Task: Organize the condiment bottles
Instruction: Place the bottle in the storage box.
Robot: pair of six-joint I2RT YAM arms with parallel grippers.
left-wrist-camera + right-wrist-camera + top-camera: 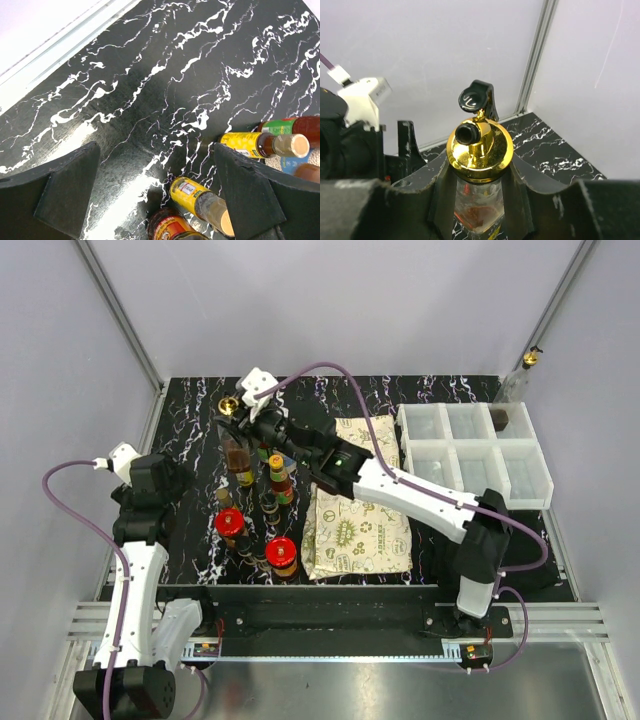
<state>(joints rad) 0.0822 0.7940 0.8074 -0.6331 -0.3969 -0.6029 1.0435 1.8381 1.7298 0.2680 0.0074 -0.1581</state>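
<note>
On black marbled surface [190, 420], barely begun. Clamps right gripper [480, 195] around gold-capped bottle [479, 150]; other condiment bottles [229, 522] clustered just beside it. Spreads left gripper [155, 190] wide, empty, bottles just right of it. Leaves white bins [470, 455], well right, apparently holding one gold-capped bottle [500, 418].

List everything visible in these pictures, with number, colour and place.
table: one, black with white veins
cloth: one, cream, middle of the table
bins: one set, white, right side
bottles: about ten, mostly dark, left of the cloth
gold-capped bottles: two, clear glass, one at the far end of the group, one in the far right compartment
left gripper: one, black, open, left of the bottles
right gripper: one, black, shut on a gold-capped bottle
</note>
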